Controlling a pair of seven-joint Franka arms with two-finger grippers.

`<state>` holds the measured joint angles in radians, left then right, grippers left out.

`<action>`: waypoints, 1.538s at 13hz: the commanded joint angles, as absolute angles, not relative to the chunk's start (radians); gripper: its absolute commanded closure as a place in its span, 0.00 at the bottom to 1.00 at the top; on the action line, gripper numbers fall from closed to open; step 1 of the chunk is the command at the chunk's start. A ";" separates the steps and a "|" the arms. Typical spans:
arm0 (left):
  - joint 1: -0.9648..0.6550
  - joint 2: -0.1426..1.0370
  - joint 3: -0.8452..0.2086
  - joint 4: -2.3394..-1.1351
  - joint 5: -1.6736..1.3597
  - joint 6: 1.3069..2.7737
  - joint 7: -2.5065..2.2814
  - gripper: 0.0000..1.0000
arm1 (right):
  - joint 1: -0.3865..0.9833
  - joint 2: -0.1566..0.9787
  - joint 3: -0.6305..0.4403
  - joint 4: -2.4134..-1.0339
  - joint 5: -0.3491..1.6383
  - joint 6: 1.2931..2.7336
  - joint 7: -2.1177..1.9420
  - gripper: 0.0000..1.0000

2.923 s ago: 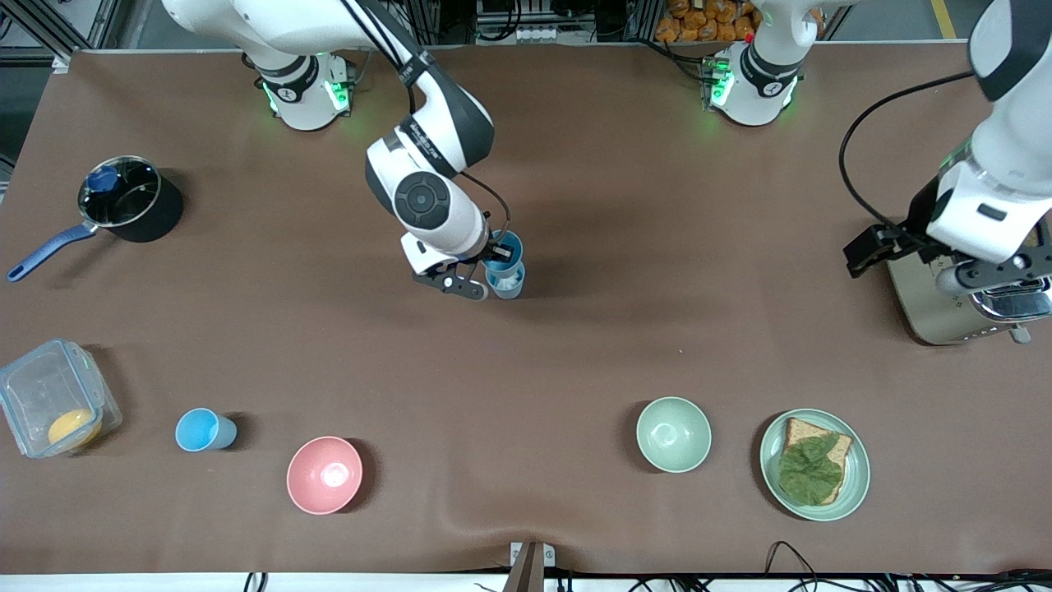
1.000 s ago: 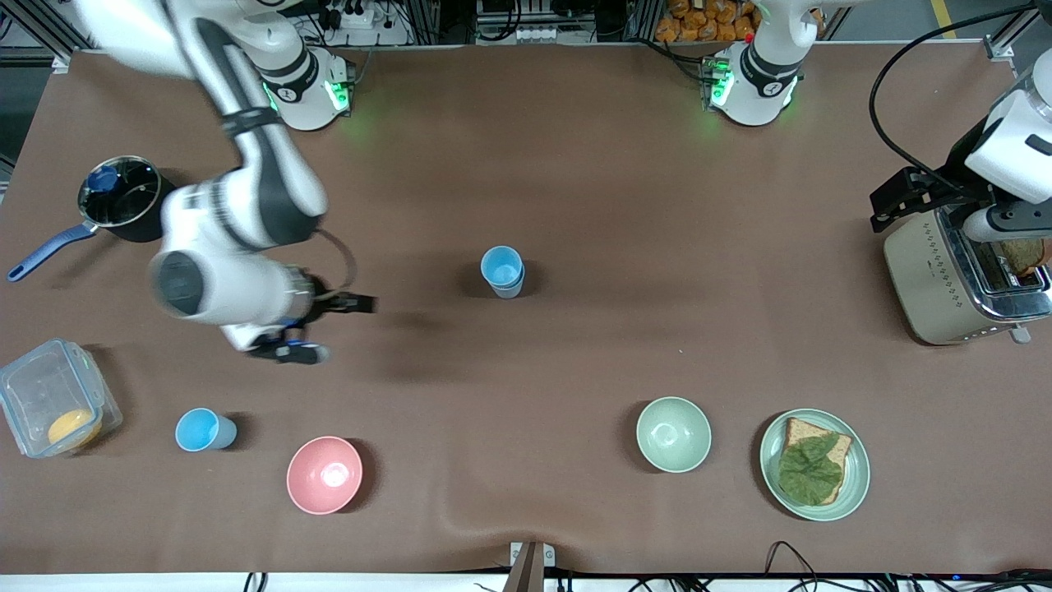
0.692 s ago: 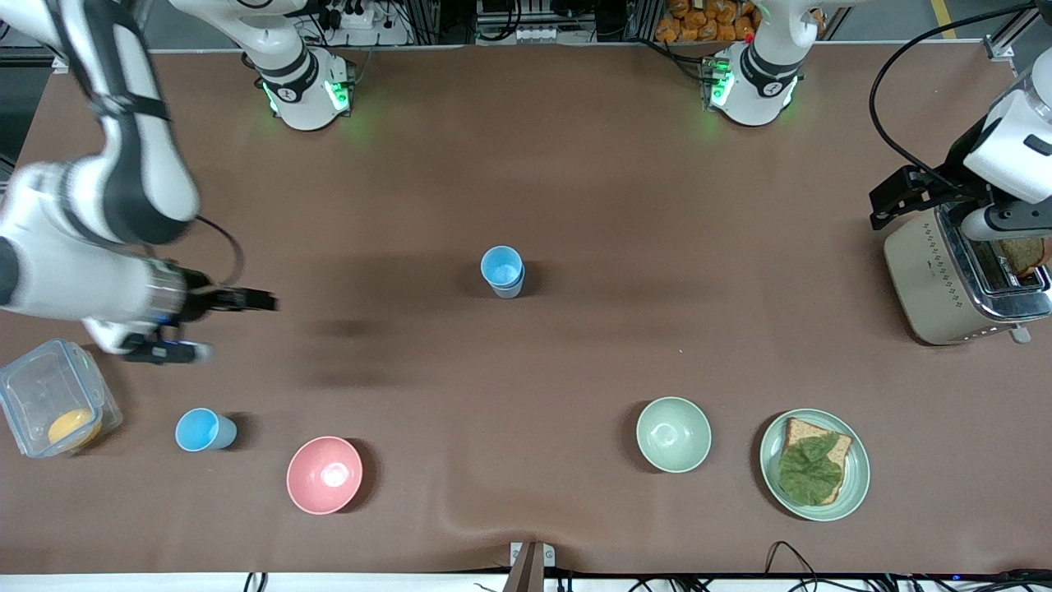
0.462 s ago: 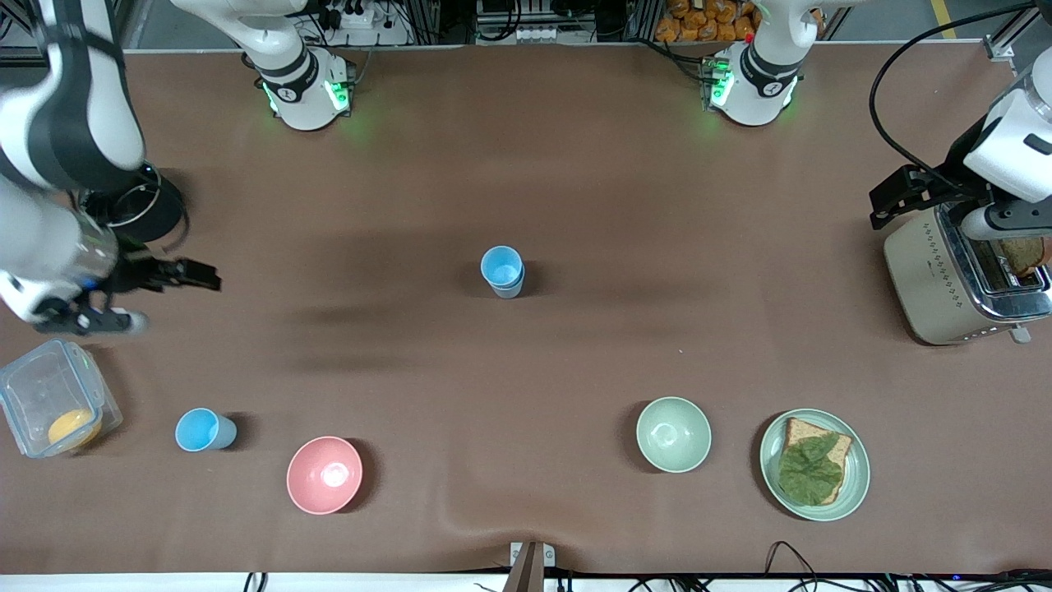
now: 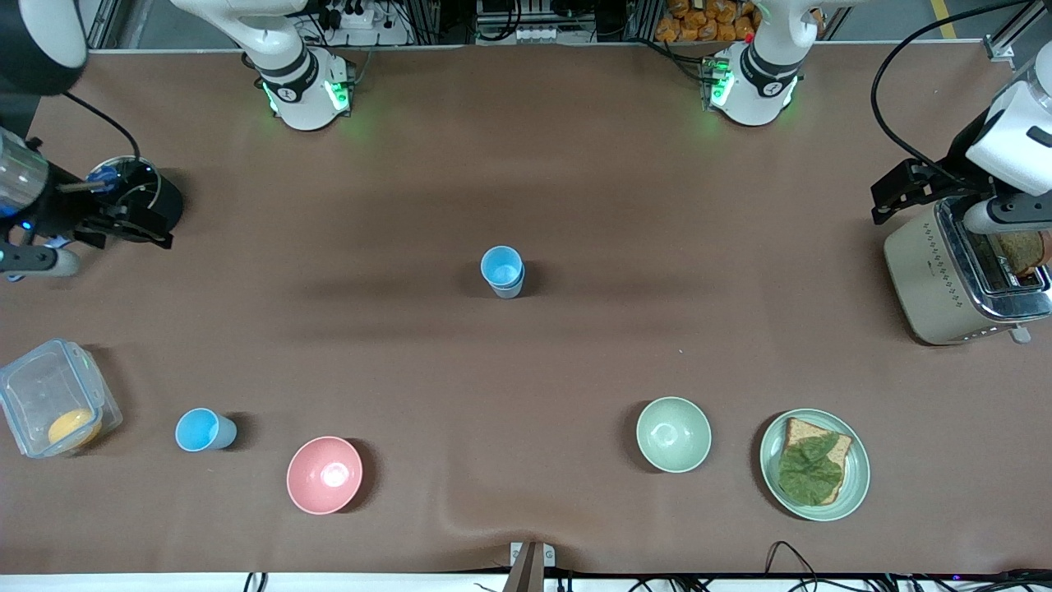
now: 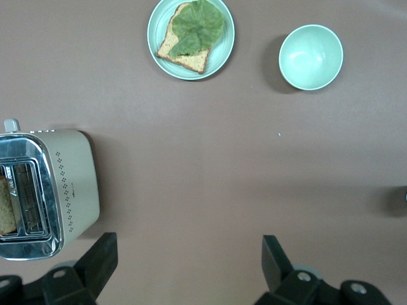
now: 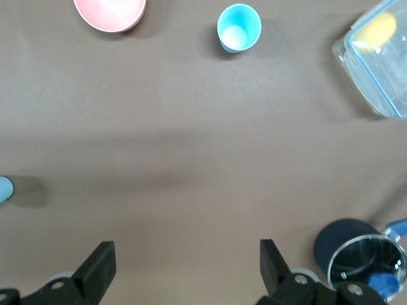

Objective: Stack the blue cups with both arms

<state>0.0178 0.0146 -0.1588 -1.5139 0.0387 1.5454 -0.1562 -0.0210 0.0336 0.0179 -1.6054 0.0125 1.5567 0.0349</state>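
Observation:
Two blue cups (image 5: pixel 502 270) stand nested mid-table, the bright sky-blue one inside the duller grey-blue one; an edge of them shows in the right wrist view (image 7: pixel 3 189). A third, single sky-blue cup (image 5: pixel 204 430) stands upright near the front edge toward the right arm's end, and also shows in the right wrist view (image 7: pixel 239 28). My right gripper (image 5: pixel 86 245) (image 7: pixel 186 267) is open and empty, up over the table beside the saucepan. My left gripper (image 5: pixel 945 205) (image 6: pixel 189 267) is open and empty, waiting over the toaster's edge.
A black saucepan (image 5: pixel 131 197) and a clear lidded container (image 5: pixel 53 399) are at the right arm's end. A pink bowl (image 5: pixel 325 474) sits beside the single cup. A pale green bowl (image 5: pixel 673 434), a plate with a sandwich (image 5: pixel 855 485) and a toaster (image 5: pixel 937 271) are toward the left arm's end.
My right gripper let go of the sky-blue cup in the grey-blue cup mid-table, then swung away to the right arm's end beside the saucepan. The left arm barely moved.

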 commanded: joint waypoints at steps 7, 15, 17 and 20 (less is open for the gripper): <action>0.006 -0.002 -0.146 -1.511 0.003 1.522 -0.124 0.00 | -0.020 0.037 0.008 -1.549 -0.005 1.513 -0.034 0.00; 0.017 0.025 -0.149 -1.499 -0.021 1.520 -0.130 0.00 | -0.026 0.037 0.008 -1.542 0.002 1.505 -0.032 0.00; 0.015 0.025 -0.150 -1.499 -0.014 1.520 -0.130 0.00 | -0.026 0.037 0.008 -1.542 0.002 1.502 -0.032 0.00; 0.017 0.025 -0.147 -1.496 -0.011 1.520 -0.130 0.00 | -0.025 0.037 0.009 -1.542 0.003 1.499 -0.029 0.00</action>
